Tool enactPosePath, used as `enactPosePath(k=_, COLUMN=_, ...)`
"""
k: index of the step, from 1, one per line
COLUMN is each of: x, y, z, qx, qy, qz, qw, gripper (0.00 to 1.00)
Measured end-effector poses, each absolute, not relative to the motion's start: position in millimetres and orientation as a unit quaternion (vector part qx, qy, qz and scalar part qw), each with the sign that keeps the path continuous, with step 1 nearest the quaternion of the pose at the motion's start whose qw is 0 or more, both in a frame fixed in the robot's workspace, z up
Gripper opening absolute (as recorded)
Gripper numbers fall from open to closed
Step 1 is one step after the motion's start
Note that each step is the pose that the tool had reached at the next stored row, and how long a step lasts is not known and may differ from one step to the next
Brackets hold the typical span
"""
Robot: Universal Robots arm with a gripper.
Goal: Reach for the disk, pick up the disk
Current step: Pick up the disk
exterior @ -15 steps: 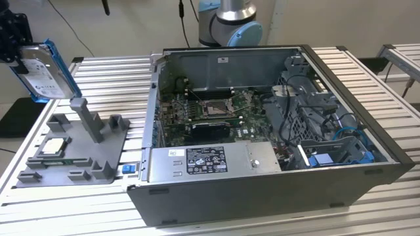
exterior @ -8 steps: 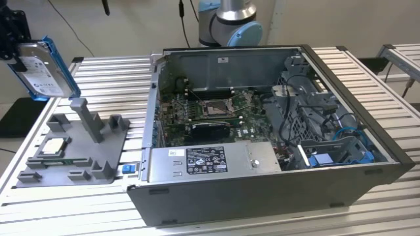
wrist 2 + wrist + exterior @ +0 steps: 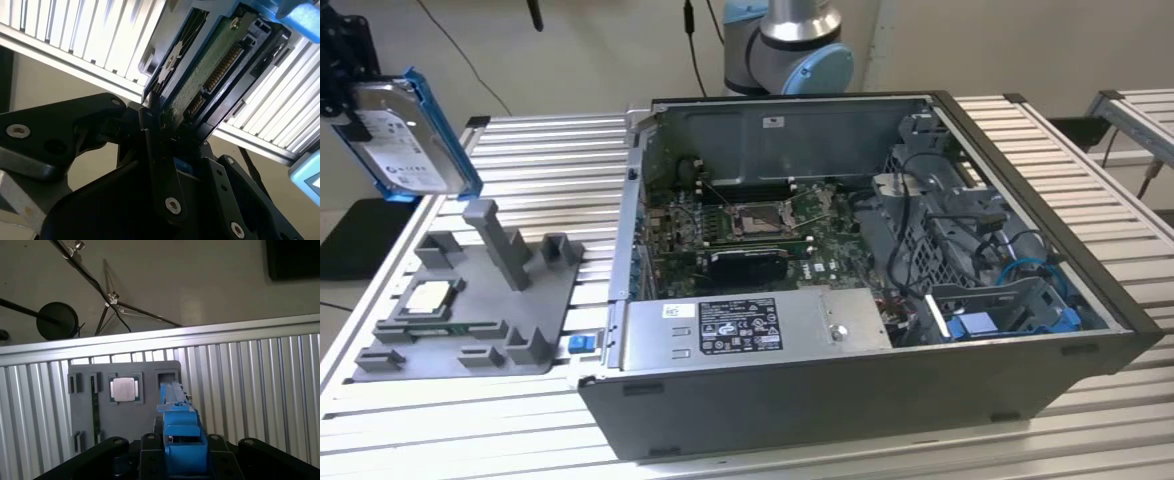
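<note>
As my jaws clench the disk (image 3: 200, 85) by its end, it hangs on edge in the air | step: pick-up, judged done, disk clear of the worktop (image 3: 547, 160) | any move wants a firm clamp and a slow swing | nearest edges: grey tray (image 3: 547, 295) posts below | open computer case (image 3: 854, 280) well apart, free room between

Robotics lab, slatted aluminium workbench (image 3: 1067, 150), opened computer case (image 3: 854, 400), grey parts fixture (image 3: 547, 300)
</note>
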State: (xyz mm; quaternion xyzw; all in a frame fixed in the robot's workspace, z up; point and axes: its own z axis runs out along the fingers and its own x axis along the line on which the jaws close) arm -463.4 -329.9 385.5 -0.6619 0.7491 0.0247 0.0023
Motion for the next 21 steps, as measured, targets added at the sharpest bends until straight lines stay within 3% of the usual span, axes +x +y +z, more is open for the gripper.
enactPosePath(k=21, x=-463, y=-330, z=409, qx=-0.662, qy=0.749, qz=0.025, qw=0.002, gripper=0.0)
